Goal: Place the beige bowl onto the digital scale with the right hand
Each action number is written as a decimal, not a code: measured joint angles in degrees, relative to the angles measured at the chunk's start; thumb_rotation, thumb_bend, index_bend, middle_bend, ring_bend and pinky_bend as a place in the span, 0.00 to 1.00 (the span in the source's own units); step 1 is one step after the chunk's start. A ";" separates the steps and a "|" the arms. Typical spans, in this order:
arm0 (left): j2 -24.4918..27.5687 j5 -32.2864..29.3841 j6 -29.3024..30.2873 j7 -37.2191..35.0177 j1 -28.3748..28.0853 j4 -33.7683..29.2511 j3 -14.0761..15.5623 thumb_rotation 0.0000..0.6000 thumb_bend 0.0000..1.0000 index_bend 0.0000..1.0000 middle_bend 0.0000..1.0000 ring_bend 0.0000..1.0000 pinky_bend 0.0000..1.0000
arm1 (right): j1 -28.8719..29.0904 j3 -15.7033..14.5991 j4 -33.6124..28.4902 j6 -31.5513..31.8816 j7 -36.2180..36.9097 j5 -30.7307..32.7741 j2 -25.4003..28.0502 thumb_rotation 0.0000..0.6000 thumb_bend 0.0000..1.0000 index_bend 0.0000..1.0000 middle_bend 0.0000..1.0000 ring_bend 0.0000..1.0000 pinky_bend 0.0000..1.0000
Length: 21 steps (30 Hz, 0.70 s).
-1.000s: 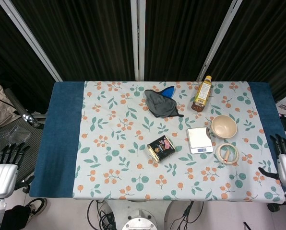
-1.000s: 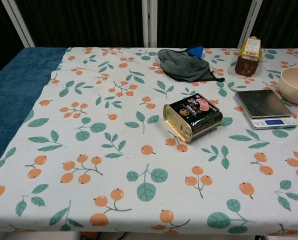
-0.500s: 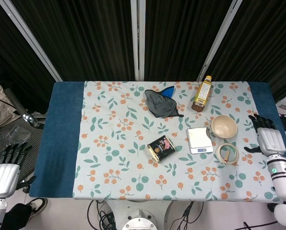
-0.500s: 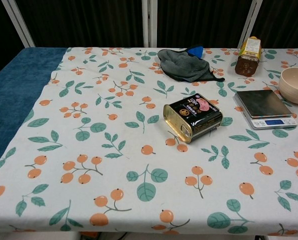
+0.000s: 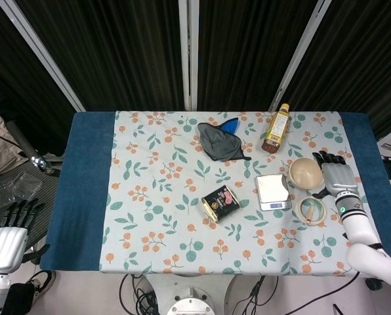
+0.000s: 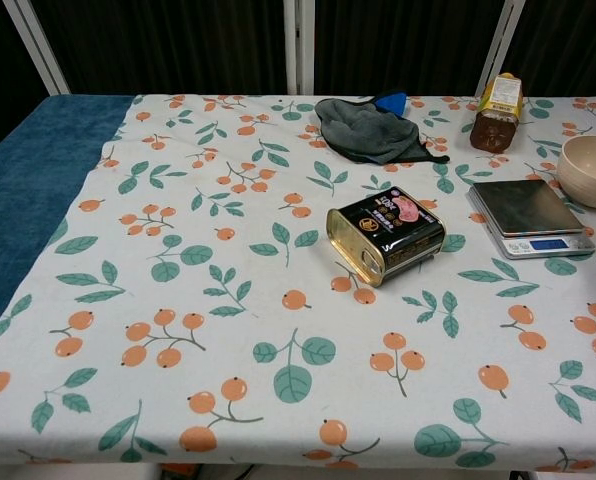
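Right hand (image 5: 338,177) — fingers spread, empty — just beside beige bowl (image 5: 305,173).

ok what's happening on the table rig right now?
The right robot hand, fingers spread and holding nothing, sits just right of the round beige bowl. The bowl rests on the floral tablecloth beside the silver digital scale, whose platform is bare. The left robot hand hangs off the table, idle.

A black tin (image 5: 220,203) is seen lying on its side on the floral tablecloth (image 5: 163,216); beyond it a grey cloth (image 5: 219,142), a bottle (image 5: 275,128) further right, a tape ring (image 5: 311,210) nearer right.
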 measured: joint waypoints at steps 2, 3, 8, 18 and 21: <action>0.00 0.03 0.04 0.05 -0.03 -0.10 -0.02 1.00 0.12 0.13 0.05 0.00 0.03 | 1.26 -0.44 1.14 -0.88 -0.59 1.59 -0.80 1.00 0.00 0.00 0.00 0.00 0.00; 0.04 0.05 0.08 0.08 -0.03 -0.22 -0.04 1.00 0.12 0.13 0.05 0.00 0.03 | 1.98 -0.71 1.77 -1.66 -0.81 2.60 -1.18 1.00 0.00 0.00 0.00 0.00 0.00; 0.54 0.45 0.20 0.58 -0.17 -1.05 -0.06 1.00 0.12 0.13 0.05 0.00 0.03 | 4.22 -2.23 3.92 -4.17 -1.21 6.02 -2.53 1.00 0.00 0.00 0.00 0.00 0.00; 1.14 0.41 -0.20 1.31 -0.34 -1.86 0.05 1.00 0.12 0.13 0.05 0.00 0.03 | 6.39 -3.35 7.90 -4.82 0.64 6.63 -4.78 1.00 0.00 0.00 0.00 0.00 0.00; 1.33 0.26 -0.11 1.41 -0.27 -2.09 -0.01 1.00 0.12 0.13 0.05 0.00 0.03 | 7.41 -4.10 9.11 -6.60 0.54 7.59 -5.06 1.00 0.00 0.00 0.00 0.00 0.00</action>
